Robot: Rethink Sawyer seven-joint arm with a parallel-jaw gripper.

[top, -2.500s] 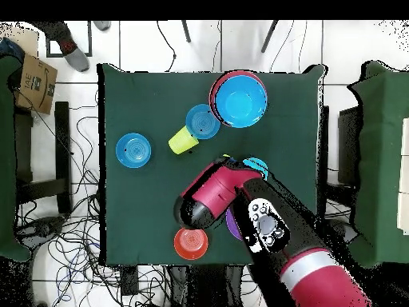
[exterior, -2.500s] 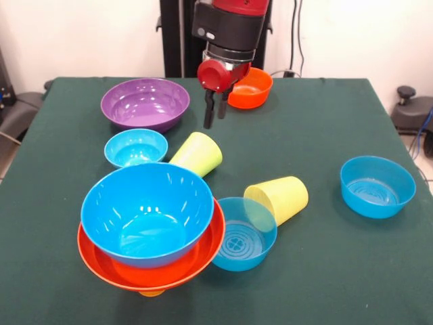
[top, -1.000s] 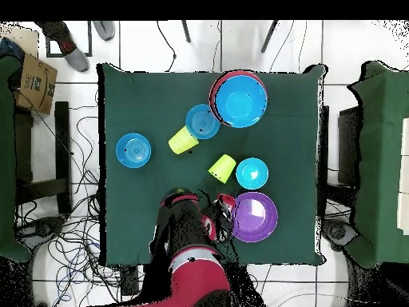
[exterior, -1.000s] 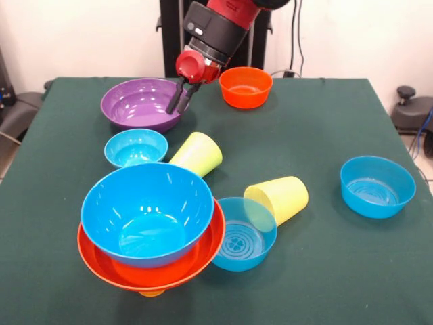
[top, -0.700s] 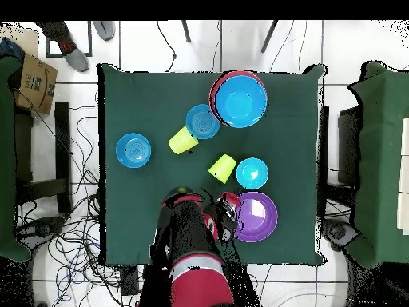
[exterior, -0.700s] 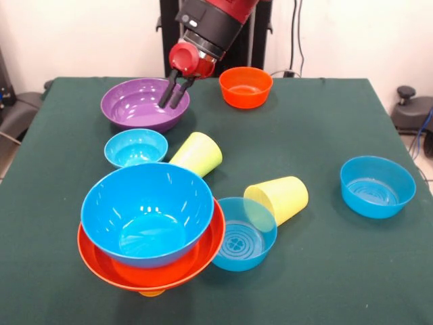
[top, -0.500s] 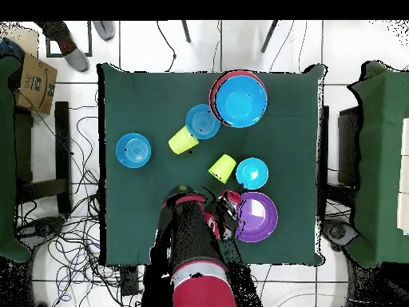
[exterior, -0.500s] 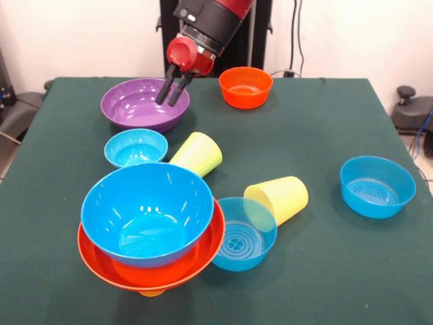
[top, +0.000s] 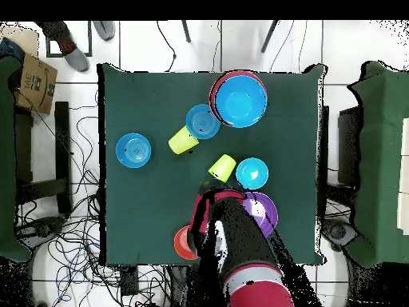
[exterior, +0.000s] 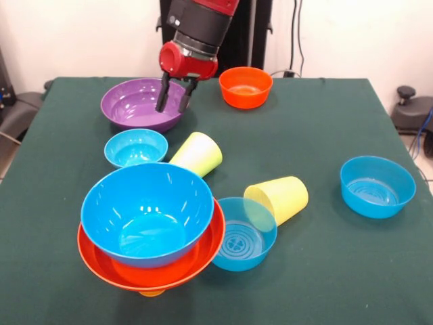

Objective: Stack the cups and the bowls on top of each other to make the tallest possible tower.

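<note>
The tower stands at the front left: a large blue bowl nested in a wider orange bowl over an orange cup. From overhead the tower sits near the top edge. My gripper is open and points down over the right side of the large purple bowl, nothing between its fingers. A lime green cup and a pale yellow cup lie on their sides. In the overhead view the arm covers much of the purple bowl.
A small orange bowl sits right of the gripper. A small blue bowl lies in front of the purple one. One medium blue bowl touches the tower's right side, another sits far right.
The gripper swung left from beside the small orange bowl to over the purple bowl's right side. Its fingers stand as wide apart as before. No bowl or cup has moved.
</note>
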